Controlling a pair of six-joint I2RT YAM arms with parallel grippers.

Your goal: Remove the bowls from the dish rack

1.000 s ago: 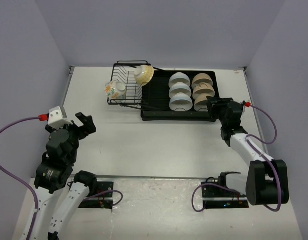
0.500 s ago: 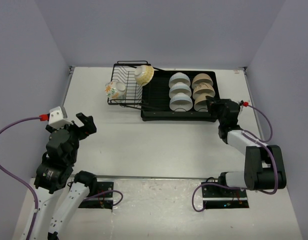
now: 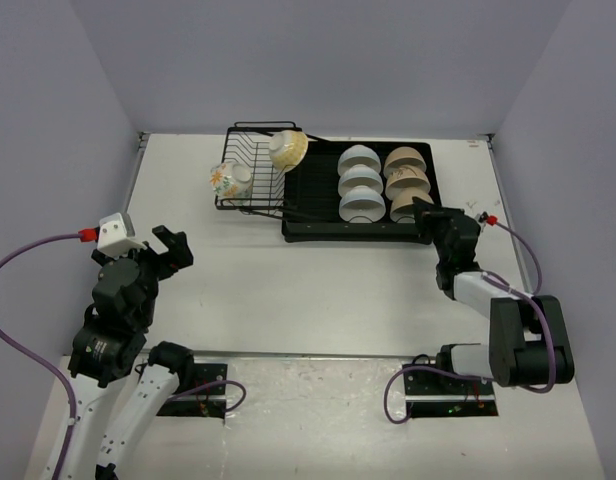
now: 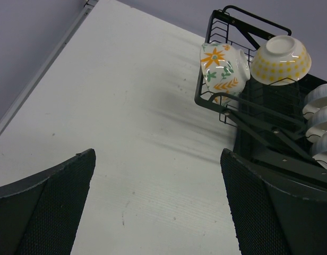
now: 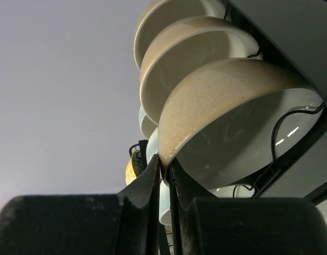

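The dish rack (image 3: pixel 353 236) stands at the back: a wire basket (image 3: pixel 253 178) joined to a black tray. In the tray stand three white bowls (image 3: pixel 359 181) and three beige bowls (image 3: pixel 406 162). A yellow patterned bowl (image 3: pixel 288 150) and an orange-flowered bowl (image 3: pixel 226 180) sit in the basket. My right gripper (image 3: pixel 421 208) is shut on the rim of the nearest beige bowl (image 5: pixel 222 101), with its fingertips pinching the edge (image 5: pixel 166 166). My left gripper (image 3: pixel 166 248) hangs open over bare table (image 4: pixel 157 154), far from the rack (image 4: pixel 243 98).
The flowered bowl (image 4: pixel 221 66) leans at the basket's near end and the yellow bowl farther back, by the tray. White tabletop (image 3: pixel 288 270) lies between the arms and the rack. Grey walls close in the left, right and back.
My right gripper has closed onto the rim of the nearest beige bowl, and the right arm has settled lower and closer in. The left arm has not moved.
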